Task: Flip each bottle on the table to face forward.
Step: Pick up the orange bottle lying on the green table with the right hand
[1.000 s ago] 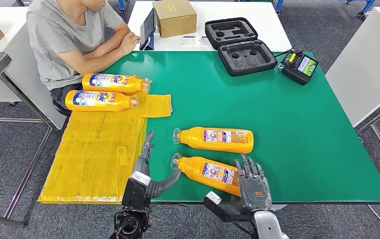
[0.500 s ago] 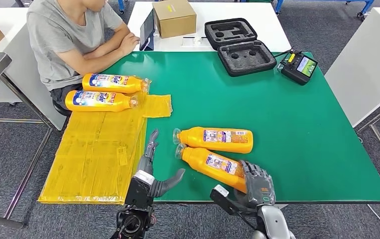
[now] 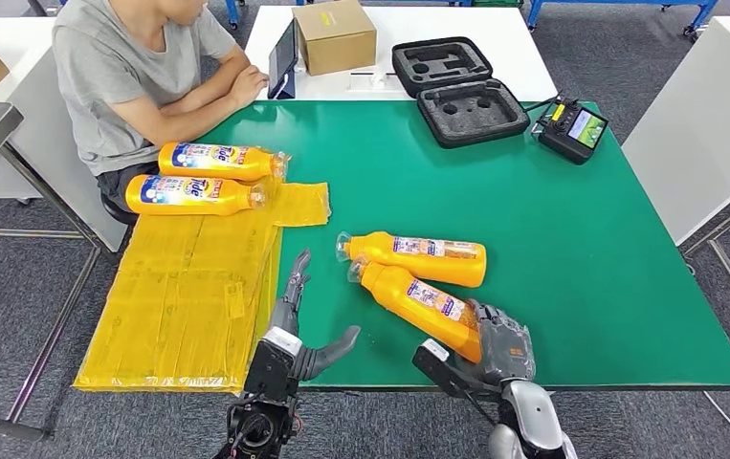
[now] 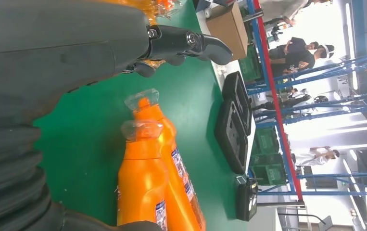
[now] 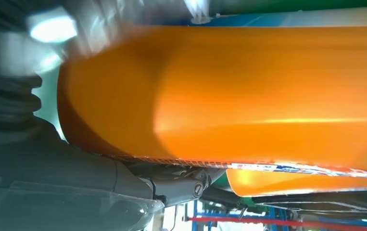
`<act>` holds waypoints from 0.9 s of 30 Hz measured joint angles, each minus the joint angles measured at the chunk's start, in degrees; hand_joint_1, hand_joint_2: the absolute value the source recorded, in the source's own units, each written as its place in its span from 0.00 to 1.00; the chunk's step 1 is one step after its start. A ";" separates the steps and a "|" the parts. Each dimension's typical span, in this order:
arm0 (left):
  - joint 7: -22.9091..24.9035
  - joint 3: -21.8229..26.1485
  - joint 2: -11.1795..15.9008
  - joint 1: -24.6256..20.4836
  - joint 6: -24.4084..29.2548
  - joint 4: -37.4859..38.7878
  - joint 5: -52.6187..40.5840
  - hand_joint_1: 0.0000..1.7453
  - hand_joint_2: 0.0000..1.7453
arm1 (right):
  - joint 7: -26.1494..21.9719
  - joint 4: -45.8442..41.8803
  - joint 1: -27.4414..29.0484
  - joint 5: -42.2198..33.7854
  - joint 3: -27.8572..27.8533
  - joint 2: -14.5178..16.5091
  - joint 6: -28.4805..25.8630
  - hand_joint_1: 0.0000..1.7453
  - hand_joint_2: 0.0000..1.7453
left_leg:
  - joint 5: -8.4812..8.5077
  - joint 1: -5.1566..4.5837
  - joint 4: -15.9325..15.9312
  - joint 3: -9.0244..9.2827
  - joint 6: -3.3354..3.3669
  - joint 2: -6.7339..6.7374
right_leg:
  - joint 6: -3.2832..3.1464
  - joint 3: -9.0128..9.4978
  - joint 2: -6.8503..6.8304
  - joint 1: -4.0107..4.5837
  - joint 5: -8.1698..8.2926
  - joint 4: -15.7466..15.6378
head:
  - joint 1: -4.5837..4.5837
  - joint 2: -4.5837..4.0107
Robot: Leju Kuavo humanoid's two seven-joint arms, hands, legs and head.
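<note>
The right robot hand (image 3: 500, 349) gripped the near orange detergent bottle (image 3: 416, 304) at its base, low over the green counter (image 3: 581, 249); the left robot hand (image 3: 294, 325) hovered open. Next: roll it label-up.

Left hand (image 3: 296, 330) at the near desk (image 3: 571, 239) edge, palm sideways, holding nothing. Fingers (image 3: 297, 277) straight, pointing away from the robot; thumb (image 3: 337, 346) stuck out toward the right arm. Right hand (image 3: 502, 349) also at the near edge, wrapped around the base of the nearer bottle (image 3: 418, 301), fingers curled over it. Right forearm lies about level.
</note>
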 joint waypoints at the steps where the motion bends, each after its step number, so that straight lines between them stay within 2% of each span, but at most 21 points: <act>1: 0.00 -0.01 -0.03 -0.10 -0.14 0.13 0.00 0.00 1.00 | -1.81 0.37 -0.17 -1.98 -0.47 0.07 0.29 1.00 1.00 | 0.00 0.00 0.00 0.02 0.00 0.01 | 0.00 0.01 0.01 0.00 0.00 0.00 | 0.01 0.00; 6: 0.00 -0.10 -0.05 -0.25 0.79 0.45 0.28 0.00 1.00 | -14.47 2.01 -0.69 -16.66 -3.02 0.50 4.22 1.00 1.00 | -0.02 0.00 0.00 0.09 0.00 0.28 | -0.05 0.03 0.22 0.01 0.07 0.00 | 0.00 0.00; 9: 0.00 -0.41 -0.05 -0.27 1.96 0.20 0.44 0.00 1.00 | -18.61 2.48 -0.64 -21.79 -3.88 1.13 6.24 1.00 1.00 | -0.02 0.02 0.00 0.08 0.00 0.30 | -0.06 0.01 0.24 0.07 0.08 0.01 | -0.02 0.00; 15: 0.00 -0.76 -0.05 -0.33 3.04 -0.09 0.75 0.00 1.00 | -23.17 2.69 -0.23 -29.32 -4.99 1.99 10.74 1.00 1.00 | -0.01 0.08 0.00 -0.05 -0.02 0.30 | -0.07 -0.09 0.24 0.13 0.07 0.02 | -0.01 0.00; 20: 0.00 -0.85 -0.05 -0.35 3.09 -0.39 1.19 0.00 1.00 | -24.11 2.69 0.07 -30.89 -5.16 2.40 11.93 1.00 1.00 | -0.01 0.08 0.00 -0.15 -0.02 0.30 | -0.07 -0.18 0.24 0.12 0.07 0.03 | -0.01 0.00; 23: 0.00 -0.84 -0.05 -0.43 0.70 -0.23 3.50 0.00 1.00 | -24.63 2.69 0.20 -31.16 -5.19 2.45 11.95 1.00 1.00 | -0.02 0.07 0.00 -0.17 -0.01 0.30 | -0.06 -0.19 0.23 0.10 0.06 0.02 | -0.01 0.00; 27: 0.49 -0.75 -0.16 -1.00 -5.72 1.83 8.84 0.00 1.00 | -25.66 1.68 1.08 -31.84 -4.94 2.75 11.38 1.00 1.00 | -0.02 0.06 0.00 -0.22 -0.01 0.29 | -0.05 -0.21 0.22 0.09 0.05 0.02 | -0.01 0.00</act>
